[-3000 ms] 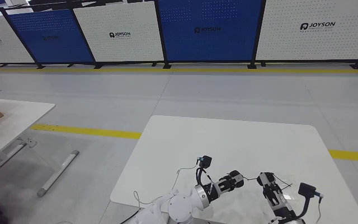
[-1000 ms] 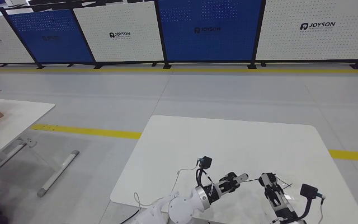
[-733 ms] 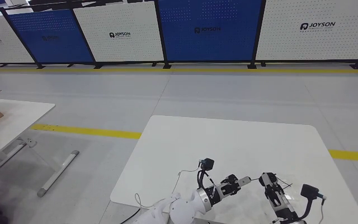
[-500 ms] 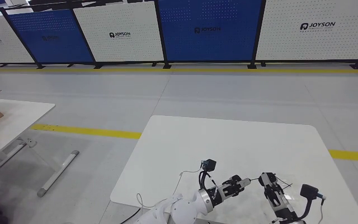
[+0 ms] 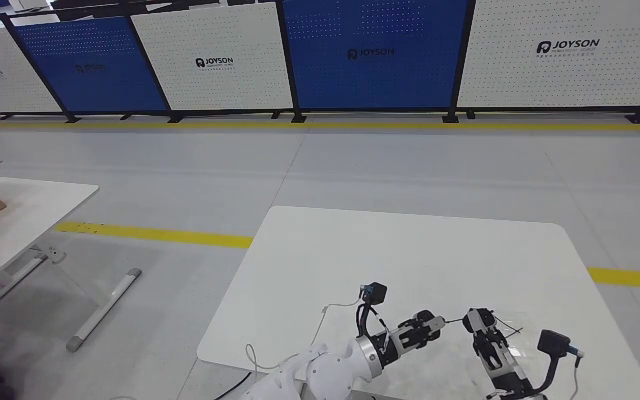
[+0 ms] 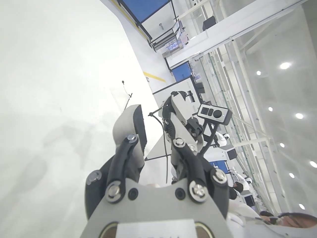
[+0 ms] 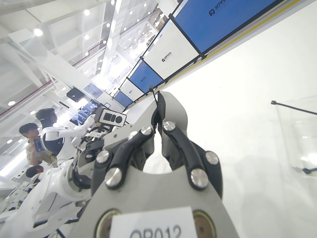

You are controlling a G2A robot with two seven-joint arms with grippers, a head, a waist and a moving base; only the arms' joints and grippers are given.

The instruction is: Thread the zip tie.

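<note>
While the right gripper [image 7: 159, 104] pinches the zip tie [image 7: 151, 91], the left gripper [image 6: 154, 107] stands near with fingers apart.

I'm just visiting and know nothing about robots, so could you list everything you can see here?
table: one, white, beneath both arms.
held zip tie: one, black, pinched in the right gripper, its end poking out beyond it.
clear tray: one, transparent, on the table near the right gripper.
loose zip ties: two, black, at the clear tray's edge.
wall panels: several, blue and white, behind the table.
left gripper: one, grey and black, open, beside the right gripper.
right gripper: one, grey and black, shut on the held zip tie.
</note>
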